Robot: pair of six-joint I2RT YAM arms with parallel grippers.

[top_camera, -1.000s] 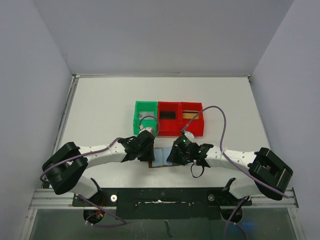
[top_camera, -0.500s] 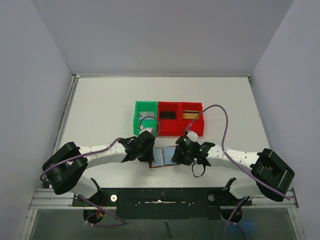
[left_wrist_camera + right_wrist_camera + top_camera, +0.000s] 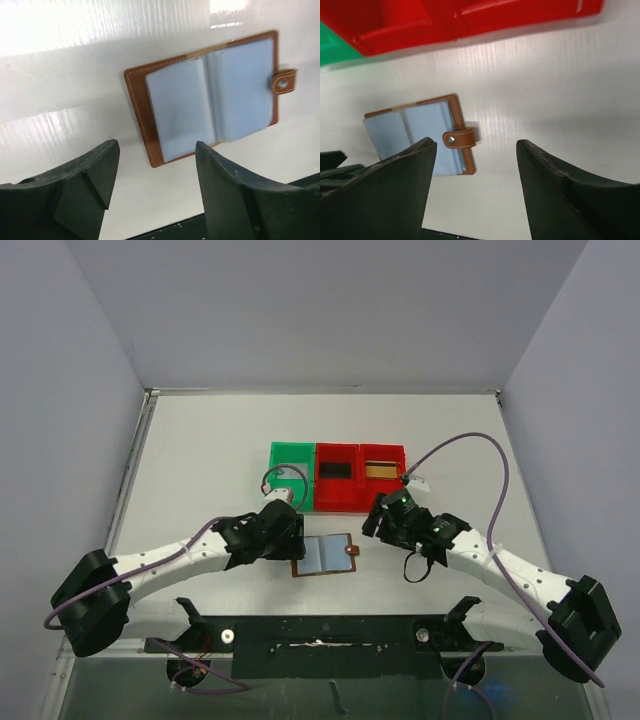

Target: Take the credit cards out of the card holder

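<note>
1. Brown leather outside and pale blue-grey inside, the card holder (image 3: 325,555) lies opened flat on the white tabletop (image 3: 200,460). It is close to the near edge and about midway between the left and right edges.
2. Its snap tab (image 3: 352,551) sticks out from the side that faces the tabletop's right edge.
3. The left end effector (image 3: 290,538) hangs just beside the holder's left side. It is released, its fingers (image 3: 95,170) spread wide with nothing between them. In the left wrist view the open holder shows beyond the gap.
4. The right end effector (image 3: 378,522) is also released and grasps nothing. It sits near the holder's tab side, a little toward the far edge and apart from the leather.
5. Farther from the near edge, toward the middle of the tabletop, three bins stand side by side in a touching row. They are a green bin (image 3: 292,447), a middle red bin (image 3: 337,498) and a right red bin (image 3: 383,448).
6. A gold credit card (image 3: 379,470) lies inside the right red bin.
7. A dark flat rectangle (image 3: 337,470) lies in the middle red bin.
8. Whether any card sits in the holder's blue-grey sleeves cannot be told from these views.
</note>
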